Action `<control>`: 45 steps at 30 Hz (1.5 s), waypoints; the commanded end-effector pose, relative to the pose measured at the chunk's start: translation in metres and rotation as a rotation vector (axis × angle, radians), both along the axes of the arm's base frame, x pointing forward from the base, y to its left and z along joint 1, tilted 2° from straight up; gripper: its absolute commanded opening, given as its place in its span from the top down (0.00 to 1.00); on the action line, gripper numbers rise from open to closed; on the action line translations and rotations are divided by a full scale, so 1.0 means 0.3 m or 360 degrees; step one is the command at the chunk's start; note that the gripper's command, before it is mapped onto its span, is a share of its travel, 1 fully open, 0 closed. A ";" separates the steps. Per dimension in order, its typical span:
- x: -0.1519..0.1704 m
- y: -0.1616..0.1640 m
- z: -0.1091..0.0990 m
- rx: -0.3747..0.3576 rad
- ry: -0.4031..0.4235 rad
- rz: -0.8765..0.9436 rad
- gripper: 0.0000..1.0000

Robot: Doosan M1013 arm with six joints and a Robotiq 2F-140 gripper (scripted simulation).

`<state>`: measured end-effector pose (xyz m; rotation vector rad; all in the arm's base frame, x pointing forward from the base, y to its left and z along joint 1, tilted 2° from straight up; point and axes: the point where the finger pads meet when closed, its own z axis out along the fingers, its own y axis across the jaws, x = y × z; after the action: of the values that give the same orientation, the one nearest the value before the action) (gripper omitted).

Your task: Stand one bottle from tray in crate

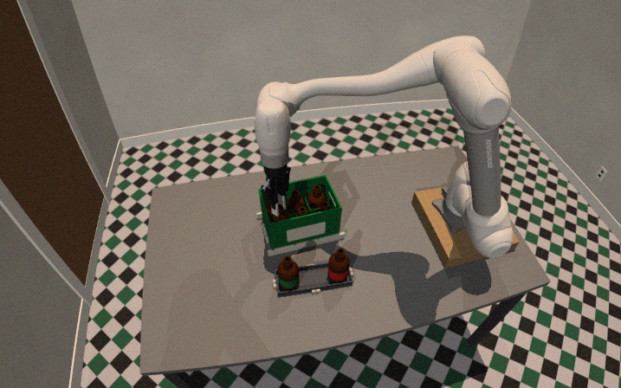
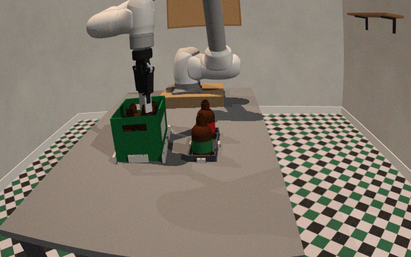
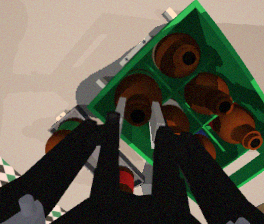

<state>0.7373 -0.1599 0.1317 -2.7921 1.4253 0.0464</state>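
A green crate (image 1: 301,211) stands mid-table and holds several brown bottles; it also shows in the exterior view (image 2: 139,131) and the wrist view (image 3: 189,96). My gripper (image 1: 276,208) reaches down into the crate's left front cell and is shut on the neck of a brown bottle (image 3: 137,110). In the exterior view the gripper (image 2: 146,106) is at the crate's rim. That bottle sits low in its cell. Two more bottles stand upright on the dark tray (image 1: 313,281): one with a green label (image 1: 287,273), one with a red label (image 1: 338,265).
The arm's base stands on a wooden block (image 1: 457,226) at the table's right. The tray lies just in front of the crate. A brown door is on the left wall and a shelf (image 2: 375,15) hangs on the right wall in the exterior view.
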 end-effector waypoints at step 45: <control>-0.002 0.001 -0.065 0.0000 0.0000 0.0000 1.00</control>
<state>0.7369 -0.1595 0.1120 -2.7920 1.4253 0.0464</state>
